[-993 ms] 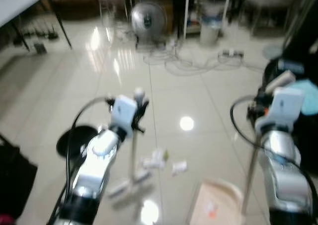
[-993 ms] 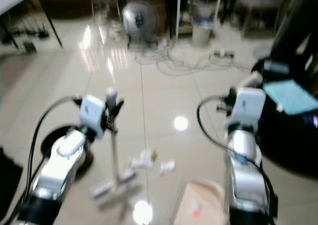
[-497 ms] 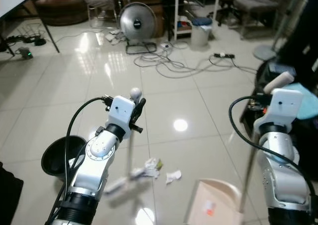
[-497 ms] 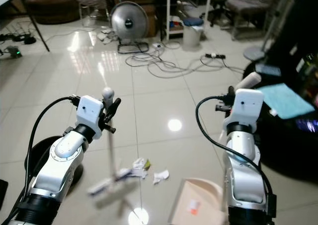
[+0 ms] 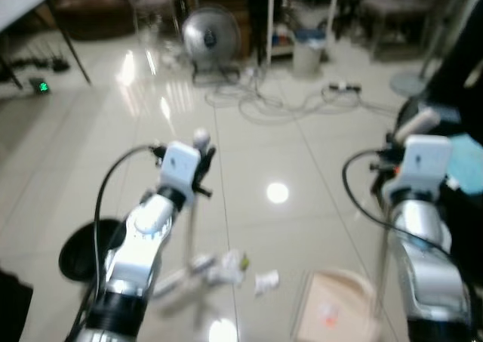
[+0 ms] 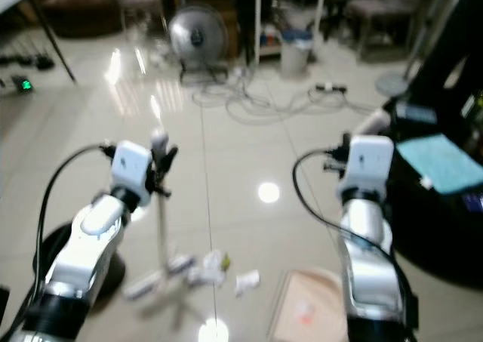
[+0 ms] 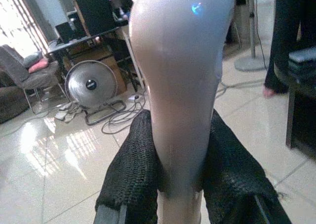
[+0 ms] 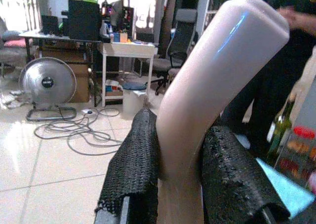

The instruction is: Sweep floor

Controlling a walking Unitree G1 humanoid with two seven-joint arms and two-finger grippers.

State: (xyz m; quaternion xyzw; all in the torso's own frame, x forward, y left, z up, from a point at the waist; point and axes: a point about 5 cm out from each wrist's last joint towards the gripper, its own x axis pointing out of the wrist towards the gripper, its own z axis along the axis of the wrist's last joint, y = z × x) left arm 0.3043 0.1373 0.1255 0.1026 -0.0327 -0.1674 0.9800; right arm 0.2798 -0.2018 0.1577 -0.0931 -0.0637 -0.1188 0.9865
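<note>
Broom (image 5: 190,236) upright in left gripper (image 7: 180,184), black fingers (image 7: 133,174) clamped either side of pale handle just below its rounded tip; head low on tiled floor (image 5: 302,153), just beside crumpled paper scraps (image 5: 240,265). High grip probably chosen for leverage and long reach to debris. Dustpan (image 5: 332,308) flat on tiles to right of scraps, mouth toward them, likely set as catch for sweep. Long dustpan handle (image 8: 207,95) pinched in right gripper (image 8: 180,184), fingers (image 8: 136,169) closed on it under bent top, pan apparently held steady. Scraps between broom head and pan, not yet gathered. Black round bin (image 5: 84,244) at left of left arm, near, presumably for later emptying. Fan (image 5: 210,34), loose cables (image 5: 264,97) and small white bin (image 5: 306,51) well apart at far side. Head views blurred. Orange mark on pan surface, unreadable; no legible writing or brand anywhere.
</note>
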